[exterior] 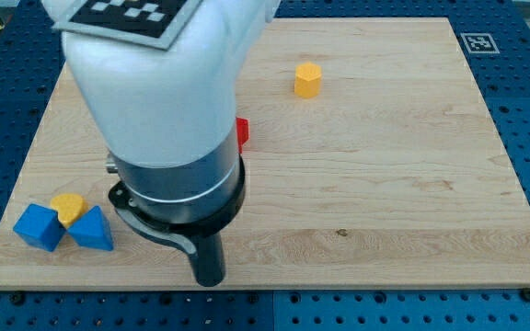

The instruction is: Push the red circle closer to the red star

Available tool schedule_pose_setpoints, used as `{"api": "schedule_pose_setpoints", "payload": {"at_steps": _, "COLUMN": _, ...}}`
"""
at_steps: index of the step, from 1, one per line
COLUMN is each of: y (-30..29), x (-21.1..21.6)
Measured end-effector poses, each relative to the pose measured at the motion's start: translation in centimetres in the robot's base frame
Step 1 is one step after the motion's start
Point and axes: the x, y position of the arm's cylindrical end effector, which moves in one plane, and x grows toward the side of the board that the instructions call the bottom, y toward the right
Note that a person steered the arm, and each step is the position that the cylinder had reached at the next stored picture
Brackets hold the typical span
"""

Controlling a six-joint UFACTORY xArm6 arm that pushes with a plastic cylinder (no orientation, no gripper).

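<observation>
A small part of a red block [243, 132] shows at the right edge of the arm's body, left of the board's middle. Its shape cannot be made out, and I cannot tell if it is the circle or the star. No other red block shows; the arm hides much of the board's left half. My rod points down near the view's bottom, and my tip [210, 281] sits close to the board's bottom edge, well below the red block.
A yellow hexagon block [308, 80] lies near the view's top, right of the arm. At the bottom left corner sit a blue block [38, 226], a yellow block [66, 208] and a blue triangle block [91, 230], close together. The wooden board [412, 184] lies on a blue perforated table.
</observation>
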Motion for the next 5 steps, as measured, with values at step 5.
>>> {"api": "schedule_pose_setpoints", "payload": {"at_steps": 5, "y": -2.2, "x": -9.6}}
